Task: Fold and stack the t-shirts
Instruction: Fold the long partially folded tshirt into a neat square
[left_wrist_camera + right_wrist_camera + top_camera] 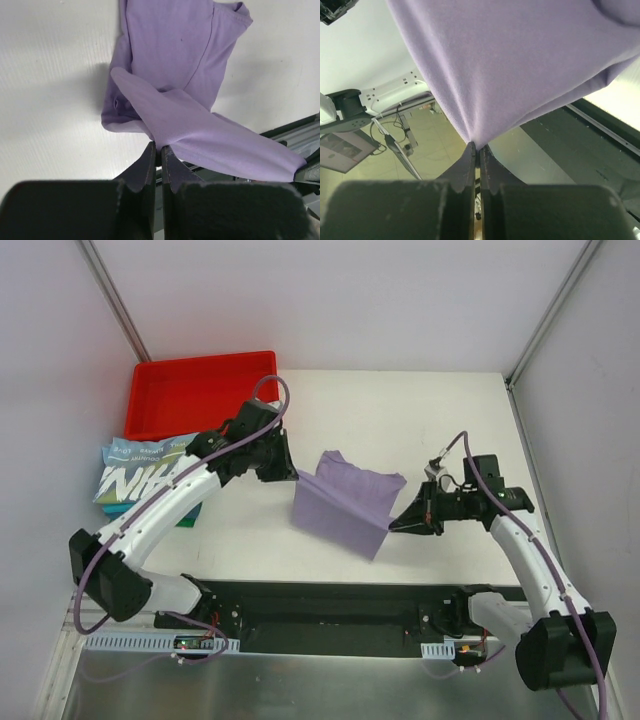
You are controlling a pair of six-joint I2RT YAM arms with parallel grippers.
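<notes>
A plain lavender-purple t-shirt (pixel 345 502) hangs stretched above the middle of the white table (pixel 440 410), held up between both grippers. My left gripper (pixel 296 476) is shut on its left edge; in the left wrist view the cloth (pixel 190 110) runs out of the closed tips (pixel 160 146). My right gripper (pixel 392 527) is shut on the right edge; the right wrist view shows the cloth (pixel 520 60) pinched at the tips (pixel 477 146). Folded shirts, a light blue one with white lettering (pixel 135 475) over a teal one (pixel 186 516), lie stacked at the left.
A red plastic tray (pixel 200 390) stands at the back left, just behind the folded stack. White walls close in the table at the back and both sides. The black arm-base rail (pixel 330 605) runs along the near edge.
</notes>
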